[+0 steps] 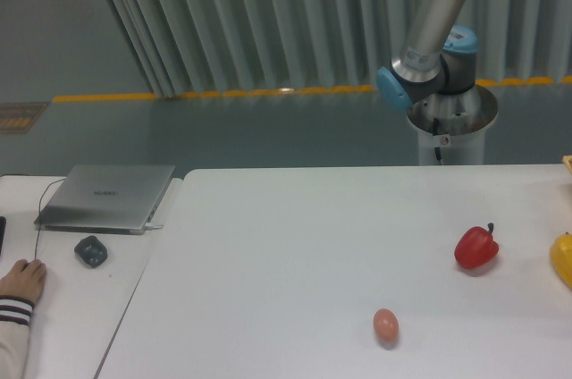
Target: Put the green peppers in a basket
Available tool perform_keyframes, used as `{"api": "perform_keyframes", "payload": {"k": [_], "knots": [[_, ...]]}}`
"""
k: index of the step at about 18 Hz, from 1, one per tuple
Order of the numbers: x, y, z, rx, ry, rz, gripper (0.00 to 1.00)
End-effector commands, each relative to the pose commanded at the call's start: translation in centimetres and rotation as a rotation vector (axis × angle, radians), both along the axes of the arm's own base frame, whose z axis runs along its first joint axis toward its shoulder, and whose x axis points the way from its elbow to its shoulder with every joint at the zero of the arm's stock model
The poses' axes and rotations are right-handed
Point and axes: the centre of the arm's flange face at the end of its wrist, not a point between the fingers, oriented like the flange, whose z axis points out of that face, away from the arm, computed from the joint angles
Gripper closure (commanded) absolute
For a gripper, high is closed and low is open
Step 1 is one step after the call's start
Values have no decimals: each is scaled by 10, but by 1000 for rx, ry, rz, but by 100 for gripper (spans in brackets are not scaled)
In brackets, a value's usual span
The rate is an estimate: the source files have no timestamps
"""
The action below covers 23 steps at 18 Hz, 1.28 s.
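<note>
You cannot see the green pepper in this view, and no basket either; the hand is also out of frame, so its state is unknown. On the bench (295, 245) lie a red pepper (475, 248), an egg (385, 324) and a yellow thing (563, 258) at the edge. Such a pepper is probably light, smooth and slippery: take it across the lobes, gently.

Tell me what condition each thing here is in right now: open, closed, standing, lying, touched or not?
Laptop: lid closed, cable plugged in at its left side.
Computer mouse: lying alone, untouched.
Person's hand: resting flat on the side table.
Red bell pepper: on the white table, stem up, untouched.
Egg: lying free near the front edge.
Yellow pepper: cut off by the picture's right edge.
Robot arm: raised behind the table, gripper out of view.
</note>
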Motion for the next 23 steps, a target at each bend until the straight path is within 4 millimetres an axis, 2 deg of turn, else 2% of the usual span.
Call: {"api": "perform_keyframes", "payload": {"k": [3, 8, 10, 19, 23], "knots": [[12, 6, 16, -2, 1, -18, 0], [47, 41, 42, -31, -69, -82, 0], [54, 51, 47, -41, -95, -82, 0], [94, 97, 46, -66, -126, -76, 0], [102, 107, 41, -94, -122, -79, 0]]}}
